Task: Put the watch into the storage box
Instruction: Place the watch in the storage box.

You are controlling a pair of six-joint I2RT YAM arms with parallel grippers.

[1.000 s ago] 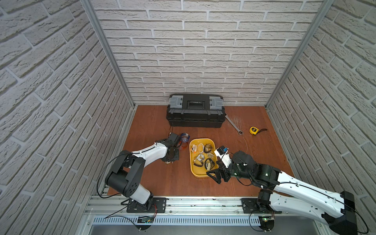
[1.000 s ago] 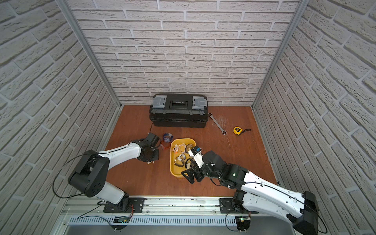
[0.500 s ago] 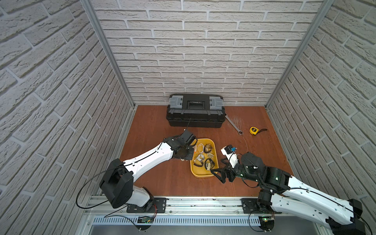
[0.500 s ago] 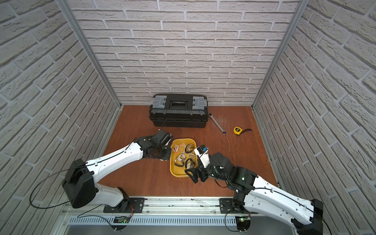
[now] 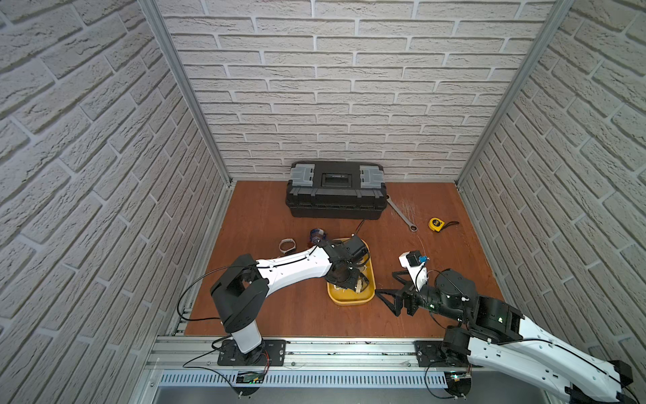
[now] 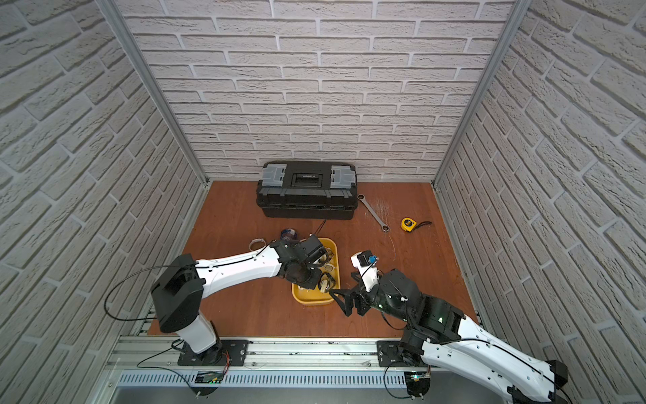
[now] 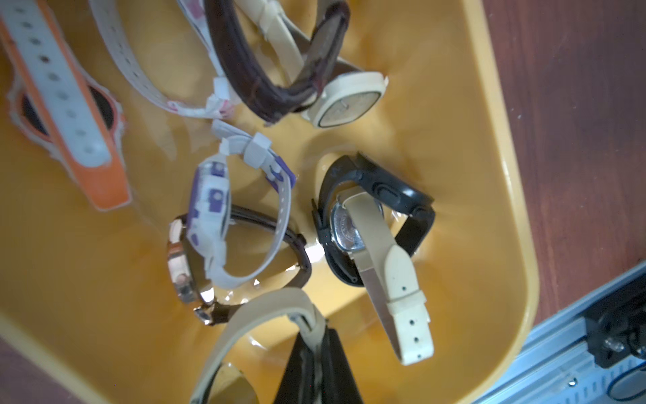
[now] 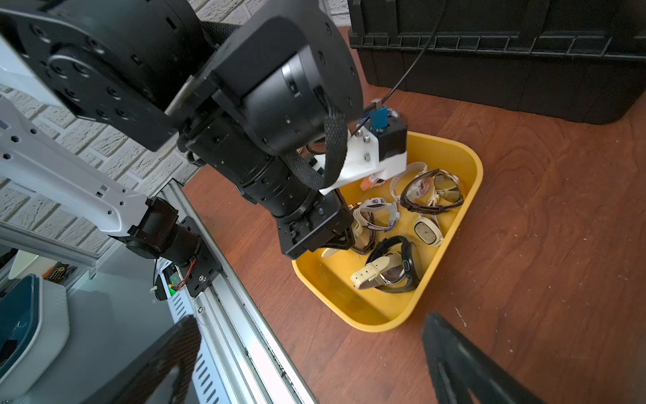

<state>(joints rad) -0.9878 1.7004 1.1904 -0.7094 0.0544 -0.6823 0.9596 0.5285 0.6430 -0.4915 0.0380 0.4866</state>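
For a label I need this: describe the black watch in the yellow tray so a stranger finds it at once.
Before the black toolbox at the back wall lies the yellow storage box. Near its end closest to the front rail sits the black watch. It alone is all black, with a beige-strapped watch lying through its loop.

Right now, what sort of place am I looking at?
Probably a mock workshop built as a robot test cell: brick-pattern wall panels, a black toolbox, a wrench and a yellow tape measure on a wooden tabletop.

Glossy yellow plastic storage box [image 7: 454, 105], matt wood-grain table [image 8: 542, 227]
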